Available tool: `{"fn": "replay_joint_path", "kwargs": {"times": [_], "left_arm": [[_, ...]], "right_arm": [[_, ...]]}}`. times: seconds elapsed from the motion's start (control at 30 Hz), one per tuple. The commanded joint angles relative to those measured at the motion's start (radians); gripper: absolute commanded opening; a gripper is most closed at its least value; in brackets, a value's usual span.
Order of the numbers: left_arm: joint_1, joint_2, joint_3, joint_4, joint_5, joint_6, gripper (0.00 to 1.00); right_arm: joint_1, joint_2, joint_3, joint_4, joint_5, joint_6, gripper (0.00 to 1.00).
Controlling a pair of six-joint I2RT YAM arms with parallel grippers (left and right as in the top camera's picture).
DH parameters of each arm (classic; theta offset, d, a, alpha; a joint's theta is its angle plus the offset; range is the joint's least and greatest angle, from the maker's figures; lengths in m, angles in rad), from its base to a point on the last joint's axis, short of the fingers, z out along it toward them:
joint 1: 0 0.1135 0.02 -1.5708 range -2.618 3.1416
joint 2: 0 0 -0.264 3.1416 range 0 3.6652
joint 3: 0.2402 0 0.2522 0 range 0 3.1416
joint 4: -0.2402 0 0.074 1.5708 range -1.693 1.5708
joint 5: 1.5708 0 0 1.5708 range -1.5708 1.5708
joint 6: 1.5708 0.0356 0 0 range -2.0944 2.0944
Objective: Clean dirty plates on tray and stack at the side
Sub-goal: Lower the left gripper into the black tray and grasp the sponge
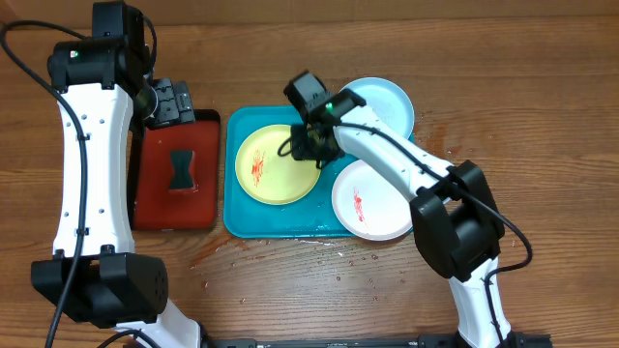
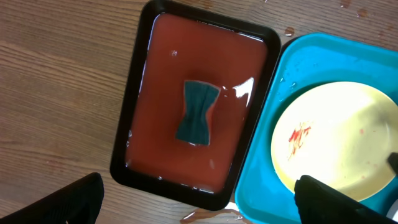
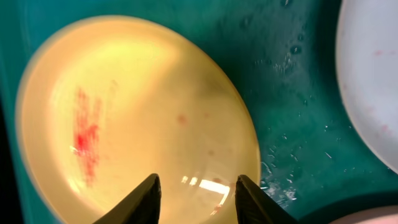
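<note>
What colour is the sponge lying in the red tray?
Dark teal; the sponge shows best in the left wrist view.

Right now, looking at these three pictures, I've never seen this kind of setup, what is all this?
Two white robot arms work at a wooden table. One picture looks down from above; the others come from a camera on each wrist. The left claw hangs open above a red tray holding a dark sponge. The right claw is open over a lime plate smeared red, lying in a blue tray. A cyan plate and a white plate sit at that tray's right side. Neither claw holds anything.
</note>
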Motion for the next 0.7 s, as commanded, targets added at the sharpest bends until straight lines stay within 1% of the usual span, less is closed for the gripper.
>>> {"fn": "replay_joint_path", "kwargs": {"times": [0.0, 0.1, 0.2, 0.43, 0.57, 0.67], "left_arm": [[0.004, 0.009, 0.012, 0.000, 0.006, 0.024, 0.99], [0.003, 0.009, 0.012, 0.000, 0.007, 0.024, 1.00], [0.003, 0.009, 0.012, 0.000, 0.013, 0.023, 1.00], [0.003, 0.009, 0.012, -0.003, 0.013, 0.023, 1.00], [0.003, 0.009, 0.012, -0.003, 0.013, 0.023, 1.00], [0.004, 0.009, 0.012, -0.002, 0.013, 0.023, 0.98]], "right_arm": [[-0.015, -0.037, 0.041, -0.026, 0.010, -0.005, 0.44], [-0.021, -0.035, 0.019, -0.040, 0.010, 0.010, 0.44], [-0.024, -0.035, -0.021, -0.046, 0.030, 0.059, 0.44], [-0.024, -0.035, -0.118, 0.029, 0.032, 0.064, 0.43], [-0.024, -0.034, -0.170, 0.092, 0.032, 0.065, 0.38], [-0.024, -0.034, -0.199, 0.137, 0.040, 0.067, 0.32]]}}
